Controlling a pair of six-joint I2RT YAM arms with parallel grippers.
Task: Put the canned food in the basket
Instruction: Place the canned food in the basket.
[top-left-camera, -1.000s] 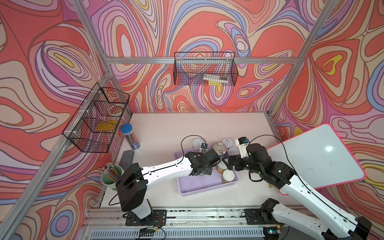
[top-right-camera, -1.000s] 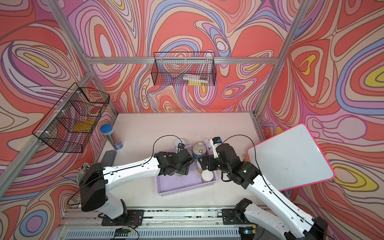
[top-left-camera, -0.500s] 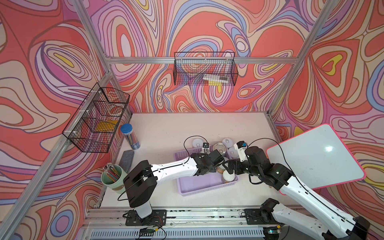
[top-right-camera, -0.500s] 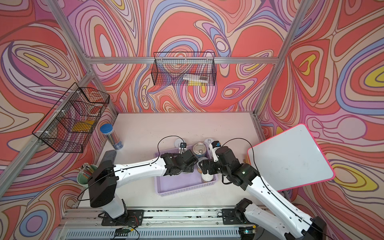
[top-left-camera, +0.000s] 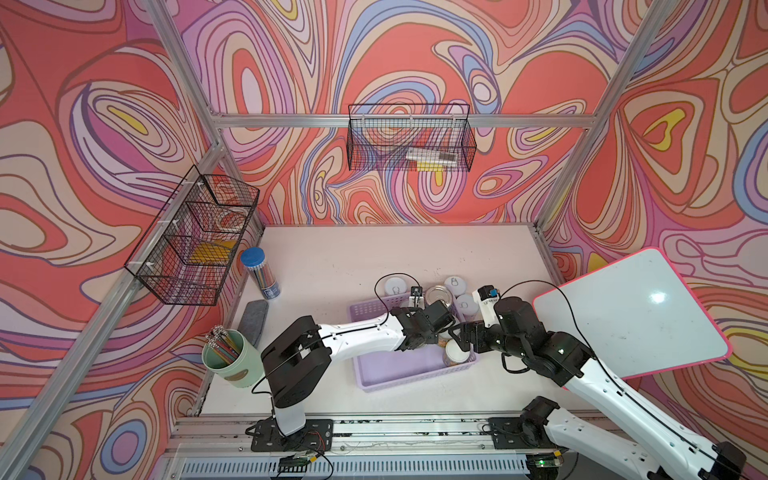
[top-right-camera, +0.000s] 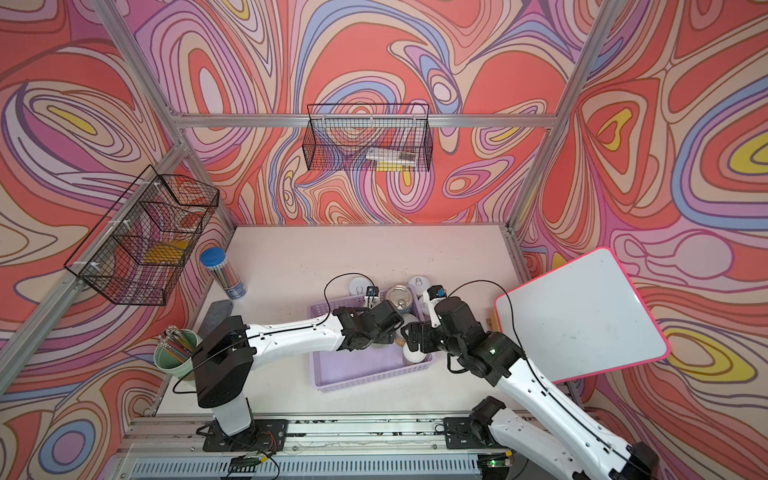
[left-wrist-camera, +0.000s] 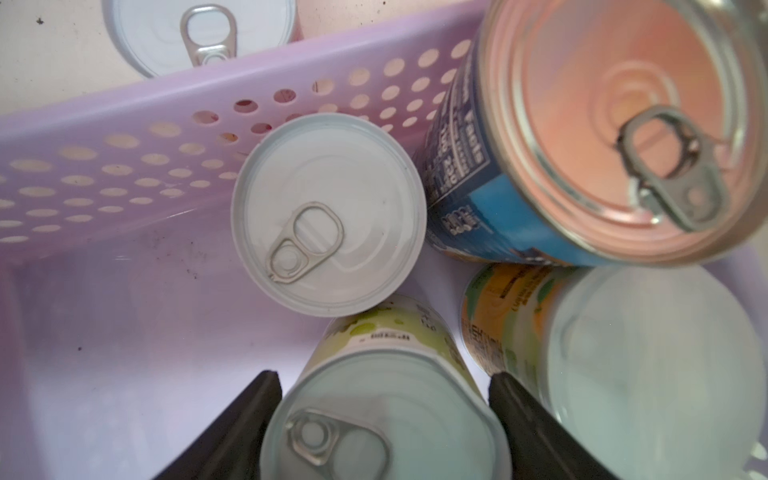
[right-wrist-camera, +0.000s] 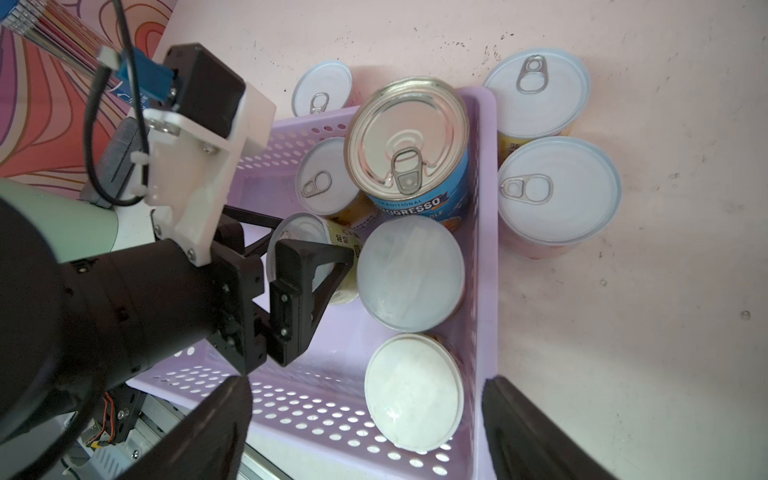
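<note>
The lilac basket lies at the table's front middle. Several cans stand inside it, among them the big blue-labelled can at its far end. My left gripper is shut on a small green-and-yellow-labelled can low inside the basket. My right gripper hangs open above the basket's near right corner, over a plain-lidded can. Three small cans stand on the table just outside the basket, one by the far rim and two by the right rim.
A whiteboard leans at the right. At the left are a green cup of pencils, a grey eraser and a blue-capped tube. Black wire baskets hang on the walls.
The left gripper has shifted slightly right with its can. The right gripper's jaws have narrowed a little over the basket corner.
</note>
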